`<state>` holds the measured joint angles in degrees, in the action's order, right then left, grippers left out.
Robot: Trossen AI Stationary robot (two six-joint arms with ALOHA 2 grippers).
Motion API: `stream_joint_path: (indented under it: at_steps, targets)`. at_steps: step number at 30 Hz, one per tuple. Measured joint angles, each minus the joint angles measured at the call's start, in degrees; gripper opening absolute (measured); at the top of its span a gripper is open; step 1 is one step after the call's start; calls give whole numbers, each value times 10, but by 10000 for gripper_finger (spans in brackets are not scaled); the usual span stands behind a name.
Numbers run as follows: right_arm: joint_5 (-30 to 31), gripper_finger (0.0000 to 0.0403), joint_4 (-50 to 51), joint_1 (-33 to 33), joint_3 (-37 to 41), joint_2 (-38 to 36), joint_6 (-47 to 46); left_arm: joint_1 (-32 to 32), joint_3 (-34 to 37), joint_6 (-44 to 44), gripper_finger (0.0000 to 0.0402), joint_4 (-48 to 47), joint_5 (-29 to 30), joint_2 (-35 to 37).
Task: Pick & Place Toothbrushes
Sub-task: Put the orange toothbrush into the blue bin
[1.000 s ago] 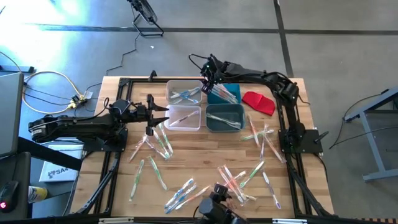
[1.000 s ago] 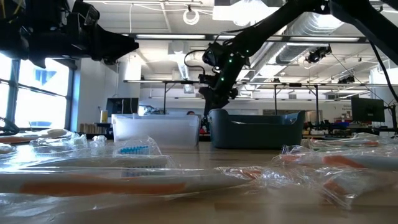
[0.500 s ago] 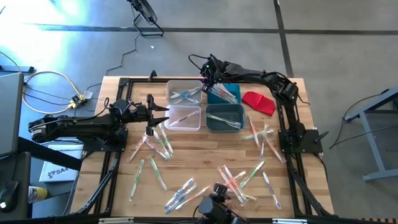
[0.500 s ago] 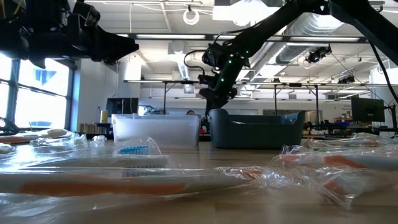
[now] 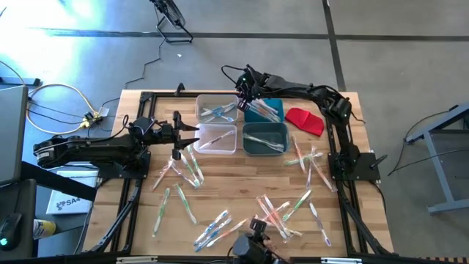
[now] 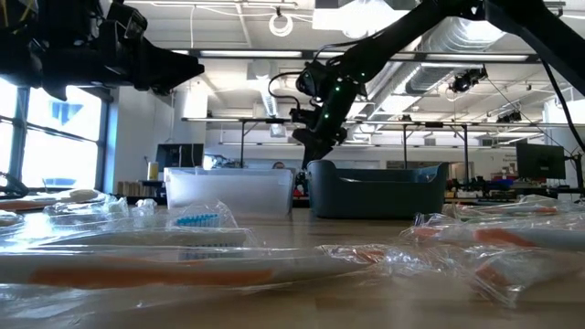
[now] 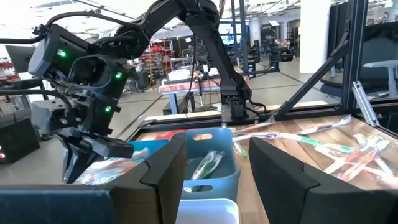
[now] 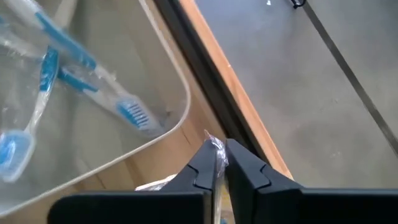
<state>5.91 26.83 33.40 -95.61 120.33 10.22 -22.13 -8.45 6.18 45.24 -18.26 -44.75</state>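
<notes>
The wooden tabletop (image 5: pixel 242 183) carries four plastic bins and scattered wrapped toothbrushes (image 5: pixel 278 209), judged light, stiff and slippery; grasp mid-handle. Right gripper (image 8: pixel 219 163), above the rear bins, has fingers pinched on clear wrapper film. Left gripper (image 5: pixel 192 134) waits, fingers apart.

Wooden counter (image 5: pixel 242 176) with black frame rails.
Four bins at 12 o'clock, red cloth (image 5: pixel 305 120) at 2, wrapped toothbrushes (image 5: pixel 278 209) scattered from 3 round to 8.
</notes>
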Motion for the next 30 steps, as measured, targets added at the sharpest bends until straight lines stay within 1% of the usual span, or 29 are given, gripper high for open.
stream_joint_path:
  at_steps: [5, 10, 16, 23, 28, 30]
  targets:
    - [2, 15, 12, -15, 0, -1, 18, 0, 0, 0, 171, 0, 0, 0]
    - [4, 12, 20, -36, 0, -4, 75, 0, 0, 0, 171, 0, 0, 0]
    - [46, 11, 61, -61, 0, -7, 134, 0, 0, 0, 171, -3, 0, 0]
    - [49, 11, 90, -75, 0, -33, 157, 0, 0, 0, 171, -4, -2, 0]
    - [37, 10, 133, -74, 0, -50, 175, 0, 0, 0, 171, -8, -2, 0]
    - [6, 11, 161, -68, 0, -50, 186, 0, 0, -1, 171, -9, -2, 0]
